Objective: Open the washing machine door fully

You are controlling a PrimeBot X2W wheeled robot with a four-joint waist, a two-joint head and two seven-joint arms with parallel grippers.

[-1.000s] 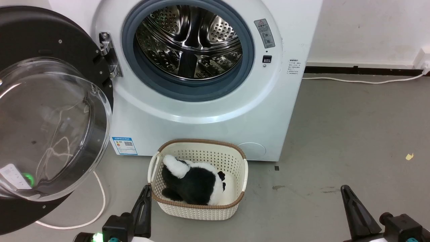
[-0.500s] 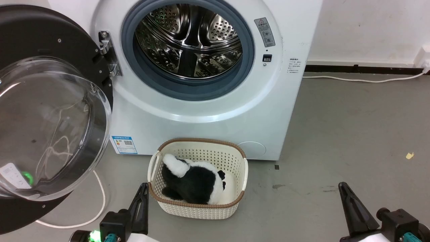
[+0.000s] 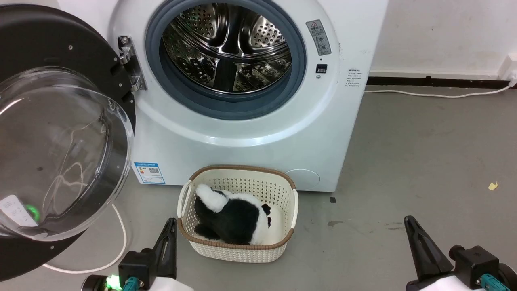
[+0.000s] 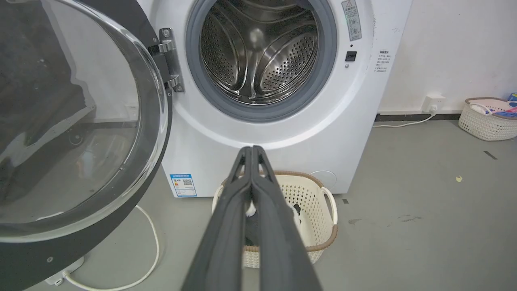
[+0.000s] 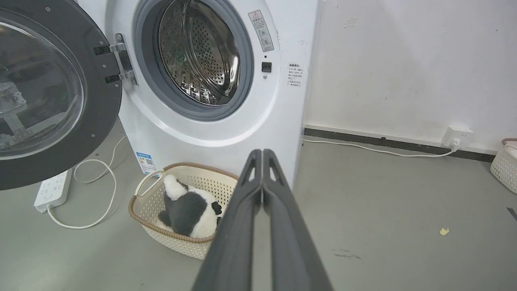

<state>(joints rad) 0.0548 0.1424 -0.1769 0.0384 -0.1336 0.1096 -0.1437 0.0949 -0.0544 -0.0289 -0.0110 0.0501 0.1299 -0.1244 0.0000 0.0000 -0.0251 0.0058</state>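
Note:
The washing machine door [image 3: 52, 133] [image 4: 76, 121] [image 5: 44, 93], a glossy black disc with a bulging clear glass bowl, hangs swung wide open on its hinge at the left of the white washing machine [image 3: 242, 133] [image 4: 323, 133] [image 5: 258, 121]. The steel drum and grey-blue gasket are exposed. My left gripper [image 3: 171, 221] [image 4: 251, 148] is shut and empty, low at the left beside the basket. My right gripper [image 3: 408, 220] [image 5: 261, 151] is shut and empty at the lower right, well clear of the door.
A cream basket [image 3: 282, 190] [image 4: 319, 202] [image 5: 145, 202] holding a black-and-white plush panda [image 3: 232, 216] stands on the grey floor before the machine. A white cable [image 3: 121, 238] and power strip [image 5: 52, 190] lie under the door. Another basket [image 4: 486, 119] sits far right by the wall.
The head view has shifted slightly, the scene sliding up a little. Both grippers sit a bit higher and further left in it. The door stands as before.

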